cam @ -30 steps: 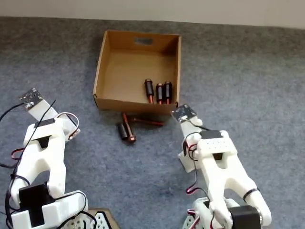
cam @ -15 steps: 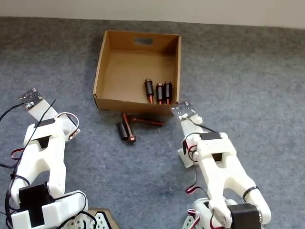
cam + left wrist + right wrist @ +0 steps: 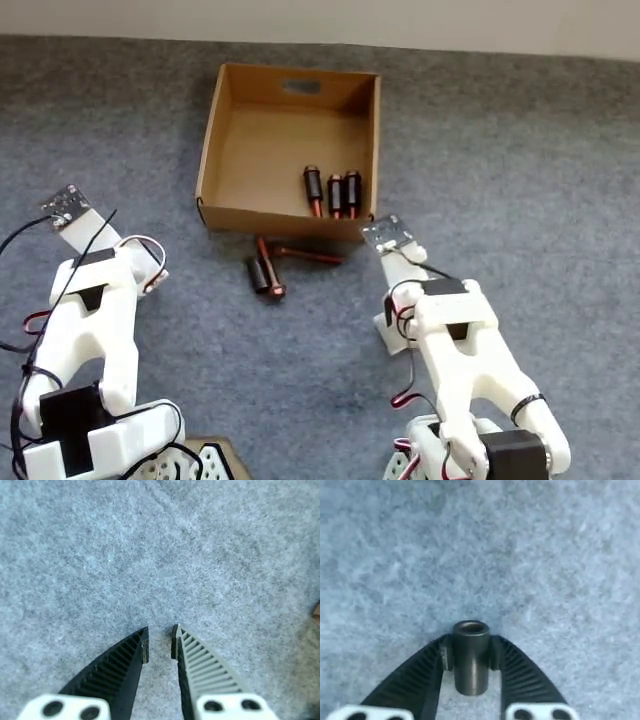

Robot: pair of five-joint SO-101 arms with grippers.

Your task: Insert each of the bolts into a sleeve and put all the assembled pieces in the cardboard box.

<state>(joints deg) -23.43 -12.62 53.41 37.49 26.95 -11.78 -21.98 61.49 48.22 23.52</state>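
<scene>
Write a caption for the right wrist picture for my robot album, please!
The right hand pinches a dark, hollow sleeve, with grey carpet behind it.

Three assembled pieces [image 3: 334,192] sit in the cardboard box [image 3: 212,150], over by its front right corner. Just in front of the box, two bolts [image 3: 312,256] and a sleeve lie on the carpet [image 3: 500,150].

The sleeve [image 3: 471,655] clamped between the fingers [image 3: 422,672] of the right gripper [image 3: 470,649] is smooth dark metal with a dull satin sheen. Those fingers are matt black plastic, ribbed on their inner faces. The left gripper [image 3: 160,642] has one black ribbed plastic finger and one pale grey. Under both pairs of fingertips lies rough, fuzzy grey felt cloth [image 3: 150,555]. The cardboard box [image 3: 213,135] is matt brown paperboard.
</scene>
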